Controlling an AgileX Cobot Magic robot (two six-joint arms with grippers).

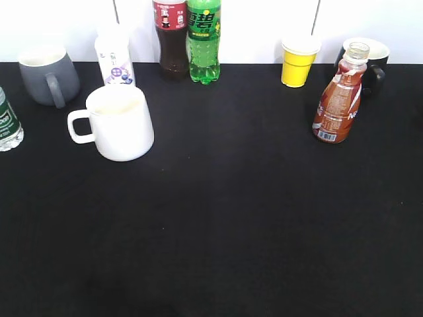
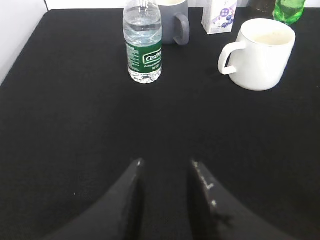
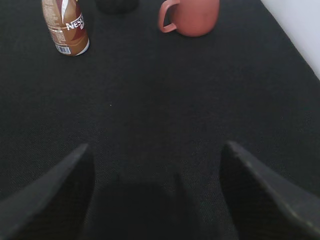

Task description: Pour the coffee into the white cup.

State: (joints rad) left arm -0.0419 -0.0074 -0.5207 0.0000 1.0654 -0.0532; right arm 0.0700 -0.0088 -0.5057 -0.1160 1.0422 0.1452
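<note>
Two grippers: both well above the bare black table (image 1: 218, 218), neither one touching or holding anything.
Left gripper (image 2: 166, 165): fingers (image 2: 132, 187) a narrow gap apart, empty, pointing toward the back row of the left side.
Right gripper (image 3: 157, 150): fingers (image 3: 65, 185) spread wide, empty, pointing toward the right rear of the table.
Coffee bottle (image 1: 339, 99): upright on the right side of the table, cap off, brown liquid below a clear neck; just in front of a black mug (image 1: 370, 63) and near the yellow paper cup (image 1: 299, 61).
White cup (image 1: 119, 122): upright on the left side, handle turned to the left, well apart from the coffee bottle.
Grey mug (image 1: 46, 74): behind and left of the white cup.
Small white carton (image 1: 114, 58): behind the white cup, by the back edge.
Water bottle (image 2: 143, 42): green label, upright, left of the white cup in the left wrist view.
Cola bottle (image 1: 172, 39) and green soda bottle (image 1: 203, 41): side by side at the back centre.
Red-brown mug (image 3: 190, 16): seen only in the right wrist view, to the right of the coffee bottle there.
</note>
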